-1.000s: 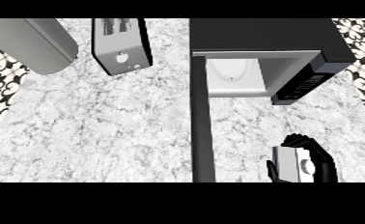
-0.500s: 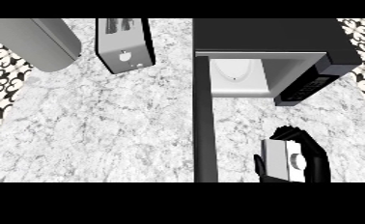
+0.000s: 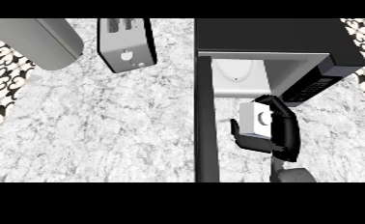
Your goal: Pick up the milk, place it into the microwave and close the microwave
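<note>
My right hand (image 3: 279, 130) is curled round a white milk carton (image 3: 255, 119) and holds it just in front of the microwave's opening. The black microwave (image 3: 278, 35) stands at the upper right with its white cavity (image 3: 239, 76) showing. Its door (image 3: 204, 121) is swung open and runs as a dark strip down the middle of the view, left of the hand. The control panel (image 3: 317, 84) is to the right of the cavity. No left hand shows.
A silver toaster (image 3: 126, 44) stands at the upper middle-left. A grey rounded appliance (image 3: 39, 42) lies at the upper left. The speckled marble counter (image 3: 100, 131) fills the left half.
My right hand has carried the milk carton up from the lower right toward the microwave's opening.
</note>
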{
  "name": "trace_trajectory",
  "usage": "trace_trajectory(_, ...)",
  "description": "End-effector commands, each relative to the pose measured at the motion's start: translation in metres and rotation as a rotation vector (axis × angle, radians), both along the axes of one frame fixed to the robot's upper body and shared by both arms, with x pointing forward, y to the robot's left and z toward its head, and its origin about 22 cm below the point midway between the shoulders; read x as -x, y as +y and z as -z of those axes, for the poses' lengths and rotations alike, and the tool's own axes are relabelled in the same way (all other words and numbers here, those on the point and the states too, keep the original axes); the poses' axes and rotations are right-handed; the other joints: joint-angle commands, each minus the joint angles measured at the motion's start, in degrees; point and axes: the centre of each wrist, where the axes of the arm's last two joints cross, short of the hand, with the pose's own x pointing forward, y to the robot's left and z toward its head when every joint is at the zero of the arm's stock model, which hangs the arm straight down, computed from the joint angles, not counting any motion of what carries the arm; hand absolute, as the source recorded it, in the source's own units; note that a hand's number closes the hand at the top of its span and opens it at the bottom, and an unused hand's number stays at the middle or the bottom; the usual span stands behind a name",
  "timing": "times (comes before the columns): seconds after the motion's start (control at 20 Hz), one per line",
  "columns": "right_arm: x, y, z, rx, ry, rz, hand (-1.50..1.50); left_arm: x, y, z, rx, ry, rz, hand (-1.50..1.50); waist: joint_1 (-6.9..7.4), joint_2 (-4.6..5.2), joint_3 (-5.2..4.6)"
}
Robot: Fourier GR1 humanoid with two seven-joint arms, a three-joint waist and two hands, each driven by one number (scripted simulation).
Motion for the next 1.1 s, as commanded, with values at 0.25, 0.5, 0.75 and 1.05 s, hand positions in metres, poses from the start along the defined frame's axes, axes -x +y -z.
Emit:
trace_trajectory(0.25, -0.064, -0.003, 0.024, 0.011, 0.094, 0.086, 1.5, 0.013, 0.002, 0.006, -0.002, -0.001, -0.006, -1.5, 0.76, 0.15, 0.07)
trace_trajectory(0.5, -0.091, -0.001, 0.036, 0.076, 0.118, 0.116, 1.5, -0.002, 0.021, 0.004, -0.005, 0.01, -0.007, -1.5, 0.67, 0.3, 0.07)
trace_trajectory(0.75, -0.109, -0.017, 0.041, 0.205, 0.162, 0.167, 1.5, -0.014, 0.01, 0.011, -0.006, 0.0, 0.012, -1.5, 1.59, 0.85, 0.13)
trace_trajectory(1.05, -0.126, -0.017, 0.035, 0.274, 0.154, 0.183, 1.5, -0.015, 0.013, 0.023, -0.01, 0.006, 0.013, -1.5, 2.69, 1.19, 0.15)
